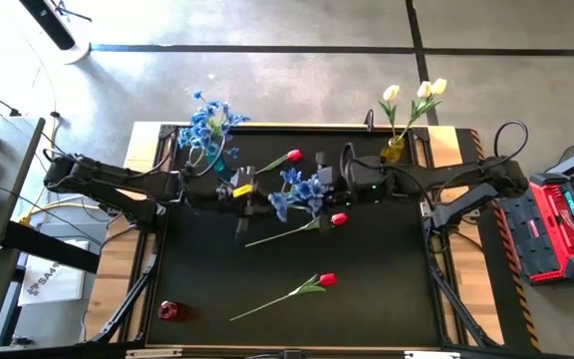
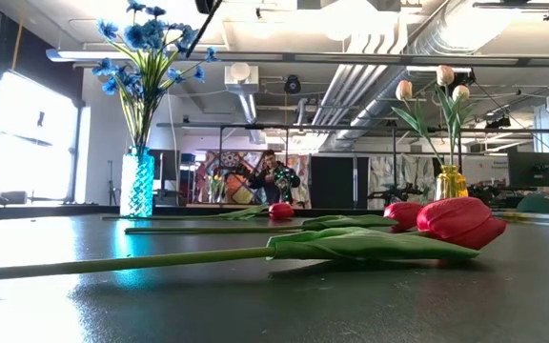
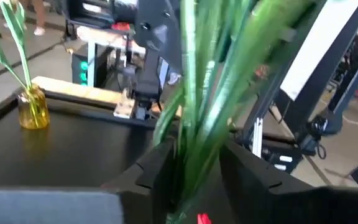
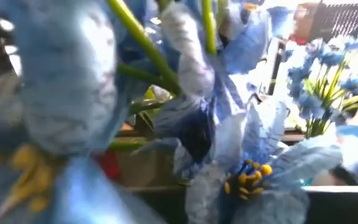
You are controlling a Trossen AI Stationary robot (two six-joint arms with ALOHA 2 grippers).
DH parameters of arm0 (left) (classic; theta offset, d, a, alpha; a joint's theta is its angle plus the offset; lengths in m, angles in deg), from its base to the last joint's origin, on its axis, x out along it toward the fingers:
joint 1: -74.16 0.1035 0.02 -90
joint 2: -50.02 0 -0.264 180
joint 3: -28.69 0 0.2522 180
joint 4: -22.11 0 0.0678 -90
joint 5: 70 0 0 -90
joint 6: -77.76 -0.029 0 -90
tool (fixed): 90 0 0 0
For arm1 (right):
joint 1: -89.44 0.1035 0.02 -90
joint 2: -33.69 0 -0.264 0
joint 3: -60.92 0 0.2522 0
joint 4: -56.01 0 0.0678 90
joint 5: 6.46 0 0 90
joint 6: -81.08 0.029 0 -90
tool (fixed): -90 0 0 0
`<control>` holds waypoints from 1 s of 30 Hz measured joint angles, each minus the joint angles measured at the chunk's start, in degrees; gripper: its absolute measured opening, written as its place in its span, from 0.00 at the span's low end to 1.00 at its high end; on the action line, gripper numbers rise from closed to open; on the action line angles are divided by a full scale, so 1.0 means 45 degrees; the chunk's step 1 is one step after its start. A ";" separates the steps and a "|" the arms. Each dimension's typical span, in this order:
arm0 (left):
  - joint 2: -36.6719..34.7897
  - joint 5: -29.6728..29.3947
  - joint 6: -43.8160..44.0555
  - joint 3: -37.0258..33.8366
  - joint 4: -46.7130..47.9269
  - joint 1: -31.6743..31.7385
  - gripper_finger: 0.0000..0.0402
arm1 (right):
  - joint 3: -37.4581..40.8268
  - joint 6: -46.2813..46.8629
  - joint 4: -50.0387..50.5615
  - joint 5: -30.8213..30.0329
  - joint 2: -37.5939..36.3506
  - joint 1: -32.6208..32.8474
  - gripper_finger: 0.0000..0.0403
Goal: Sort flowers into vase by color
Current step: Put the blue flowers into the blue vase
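The dark table (image 1: 367, 289) sits on a grey workshop floor, with a blue vase (image 2: 137, 186) of blue sprays at its far left corner, a yellow vase (image 1: 394, 151) of cream tulips at its far right, and three red tulips lying between and nearer. Right of the blue vase, above the table, the two arms meet at a blue spray (image 1: 300, 189), seemingly a handover. The left gripper (image 3: 191, 168) stands part open around its green stems; the right gripper (image 1: 329, 179) is pressed shut at the blossoms, though whether it grips them I cannot tell.

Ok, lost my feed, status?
Left gripper and right gripper both at blue spray, mid-air handover. Three red tulips on table. Nothing blocking.
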 joint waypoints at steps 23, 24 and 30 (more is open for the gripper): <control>0.0928 -0.0811 0.1233 -0.0010 -0.0576 -0.0259 0.15 | -0.0029 -0.0701 0.1399 0.1646 -0.0010 -0.0404 0.00; 0.0928 -0.0800 0.1221 -0.0010 -0.0585 -0.0259 0.10 | -0.0029 -0.0698 0.1365 0.1621 -0.0012 -0.0402 0.00; 0.0579 -0.1189 0.1232 -0.0010 -0.0751 -0.0244 0.03 | -0.0466 0.0271 0.1460 0.1590 -0.0010 -0.0773 0.05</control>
